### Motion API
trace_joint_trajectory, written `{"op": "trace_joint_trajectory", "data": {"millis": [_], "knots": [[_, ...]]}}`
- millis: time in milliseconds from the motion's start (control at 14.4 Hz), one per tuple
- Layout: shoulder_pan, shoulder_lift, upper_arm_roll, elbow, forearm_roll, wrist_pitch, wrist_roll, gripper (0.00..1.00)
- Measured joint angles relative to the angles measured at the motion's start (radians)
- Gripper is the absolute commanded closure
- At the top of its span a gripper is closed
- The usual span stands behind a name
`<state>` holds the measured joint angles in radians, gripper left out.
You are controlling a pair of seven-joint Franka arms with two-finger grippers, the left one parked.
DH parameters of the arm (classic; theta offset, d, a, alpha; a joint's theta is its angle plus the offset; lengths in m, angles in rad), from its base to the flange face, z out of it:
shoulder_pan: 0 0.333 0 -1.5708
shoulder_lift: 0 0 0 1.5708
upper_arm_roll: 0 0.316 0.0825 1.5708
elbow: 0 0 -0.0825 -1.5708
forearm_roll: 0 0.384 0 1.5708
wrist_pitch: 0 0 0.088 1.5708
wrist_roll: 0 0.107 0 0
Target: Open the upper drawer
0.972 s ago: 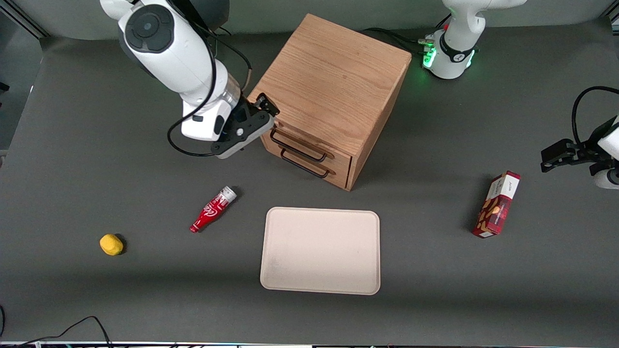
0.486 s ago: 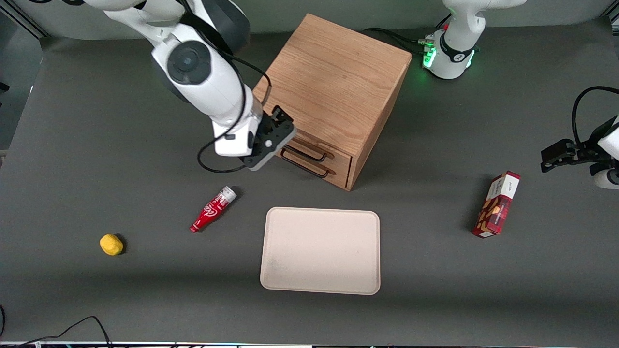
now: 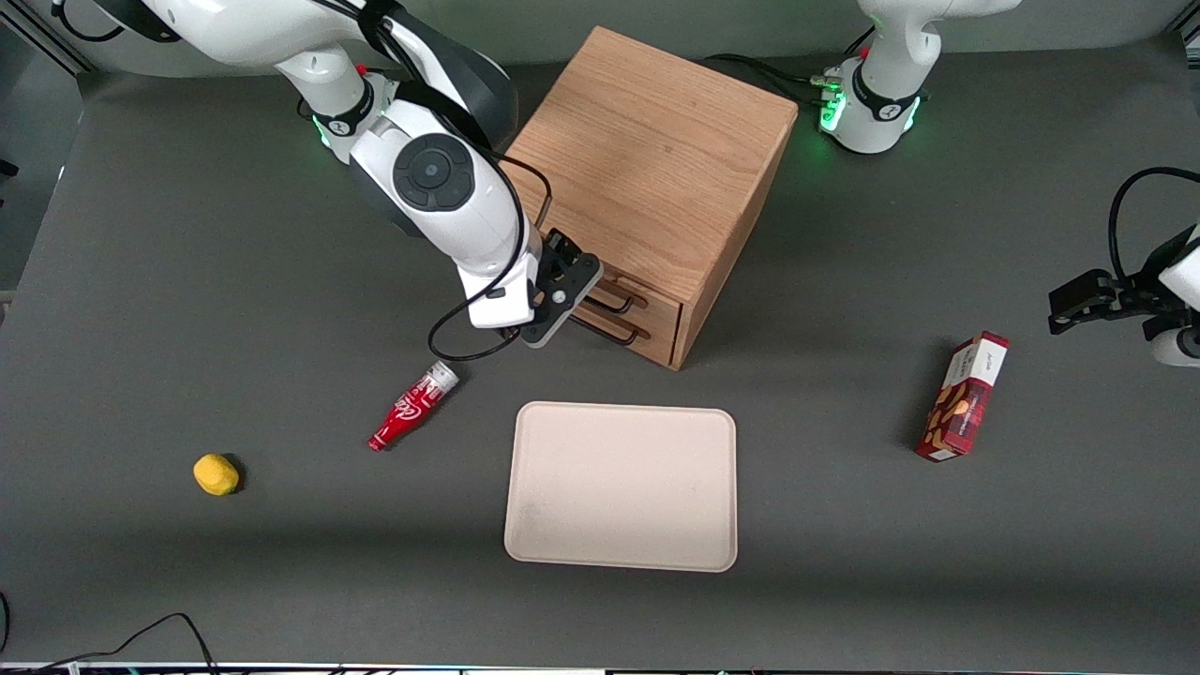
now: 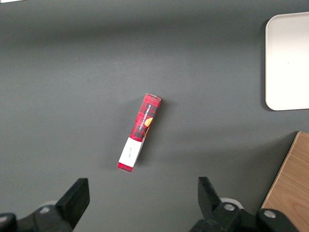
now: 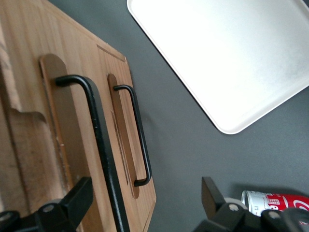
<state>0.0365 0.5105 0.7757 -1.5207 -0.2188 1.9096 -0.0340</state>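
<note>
One second of travel has carried the end effector (image 3: 574,298) along the cabinet (image 3: 647,178) front to the upper drawer (image 3: 626,292), which looks shut; its fingers, spread wide, are still above the upper drawer's black handle (image 5: 99,145), unpinched

gripper (image 3: 574,292) moved along cabinet (image 3: 647,169) front, now above upper drawer (image 3: 626,298) handle.
</note>
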Motion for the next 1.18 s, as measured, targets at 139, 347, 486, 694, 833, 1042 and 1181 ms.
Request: {"op": "trace_joint_trajectory", "data": {"millis": [139, 347, 486, 694, 833, 1042, 1181], "knots": [[0.0, 0.009, 0.0, -0.005, -0.032, 0.003, -0.003, 0.0], [0.001, 0.032, 0.001, -0.023, -0.059, 0.028, -0.006, 0.0], [0.001, 0.048, 0.0, -0.029, -0.078, 0.045, -0.013, 0.0], [-0.011, 0.052, -0.007, -0.024, -0.089, 0.054, -0.067, 0.0], [-0.02, 0.052, -0.024, -0.018, -0.089, 0.057, -0.1, 0.0], [-0.029, 0.053, -0.078, 0.01, -0.09, 0.061, -0.148, 0.0], [-0.035, 0.057, -0.118, 0.033, -0.09, 0.064, -0.165, 0.0]]}}
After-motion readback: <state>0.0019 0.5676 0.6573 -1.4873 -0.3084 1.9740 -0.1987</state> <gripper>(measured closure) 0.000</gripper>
